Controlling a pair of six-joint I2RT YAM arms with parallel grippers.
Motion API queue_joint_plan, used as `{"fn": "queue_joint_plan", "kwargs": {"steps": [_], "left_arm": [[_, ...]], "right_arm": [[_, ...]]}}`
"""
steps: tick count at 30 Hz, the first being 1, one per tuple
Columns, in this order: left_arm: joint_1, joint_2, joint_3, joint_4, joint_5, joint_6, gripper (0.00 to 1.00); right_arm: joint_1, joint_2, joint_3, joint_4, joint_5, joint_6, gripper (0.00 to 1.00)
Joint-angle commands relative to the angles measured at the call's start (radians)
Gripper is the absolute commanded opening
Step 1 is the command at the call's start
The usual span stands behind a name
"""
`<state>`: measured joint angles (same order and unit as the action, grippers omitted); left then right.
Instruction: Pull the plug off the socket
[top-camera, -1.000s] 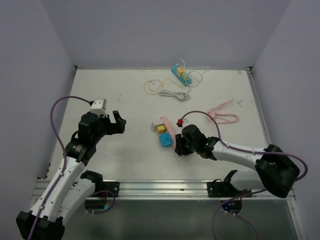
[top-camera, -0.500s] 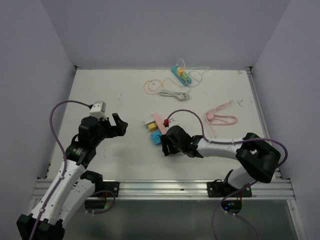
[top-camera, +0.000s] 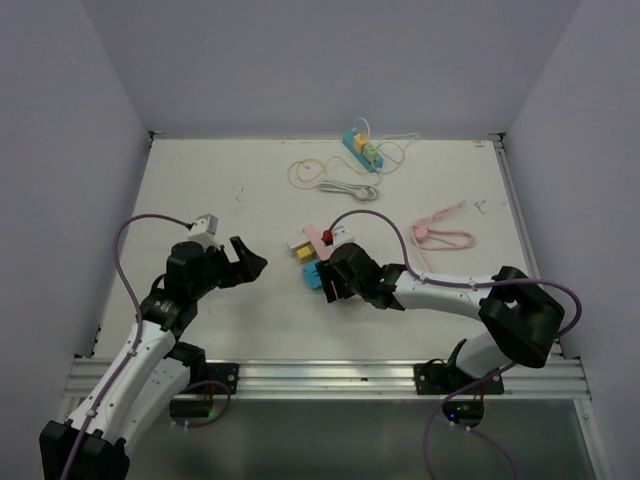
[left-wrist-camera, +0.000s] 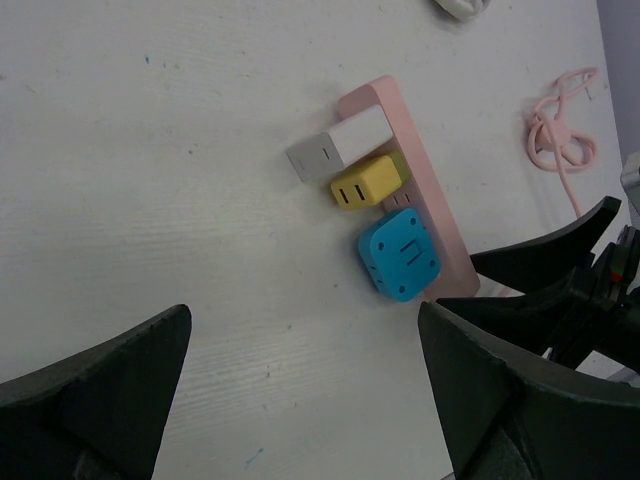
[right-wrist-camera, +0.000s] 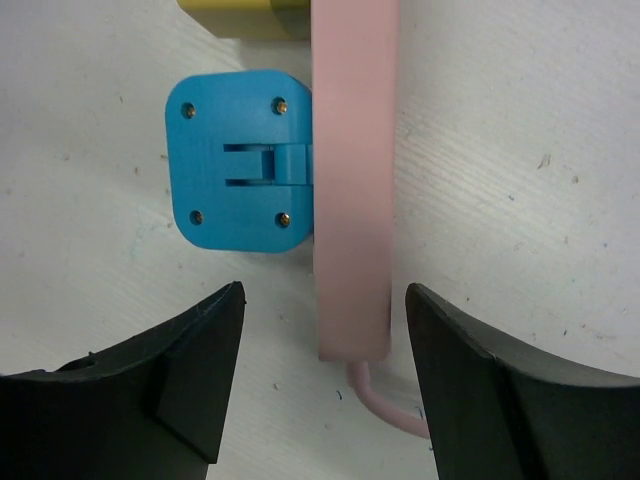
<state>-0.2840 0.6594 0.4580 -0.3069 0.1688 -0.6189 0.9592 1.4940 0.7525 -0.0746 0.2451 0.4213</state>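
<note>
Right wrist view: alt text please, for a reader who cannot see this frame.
The right hand, open, has its two black fingers either side of the end of a long pink plastic power strip on a white table. A square blue plastic plug sits in the strip's side; a yellow plug shows at the top edge.

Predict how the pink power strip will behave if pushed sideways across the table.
The rigid pink plastic power strip probably stays stiff. Lying flat on the smooth white table, it likely slides, carrying the square blue plug along. Its thin pink cable should trail limply.
</note>
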Motion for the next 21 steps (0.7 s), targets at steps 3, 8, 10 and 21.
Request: {"fn": "queue_joint_plan", "kwargs": {"steps": [3, 8, 10, 21], "left_arm": [[-0.004, -0.01, -0.024, 0.075, 0.044, -0.056, 0.99], [-0.004, -0.001, -0.047, 0.095, 0.069, -0.076, 0.99], [-0.004, 0.008, -0.056, 0.106, 0.08, -0.087, 0.99], [-0.006, 0.074, -0.114, 0.232, 0.15, -0.191, 0.96]], "right_arm": [[0.0, 0.034, 0.054, 0.004, 0.059, -0.047, 0.68], [0.0, 0.051, 0.015, 0.027, 0.06, -0.03, 0.61], [0.001, 0.052, 0.001, 0.033, 0.062, -0.029, 0.58], [0.001, 0.072, -0.038, 0.099, 0.062, -0.007, 0.12]]}}
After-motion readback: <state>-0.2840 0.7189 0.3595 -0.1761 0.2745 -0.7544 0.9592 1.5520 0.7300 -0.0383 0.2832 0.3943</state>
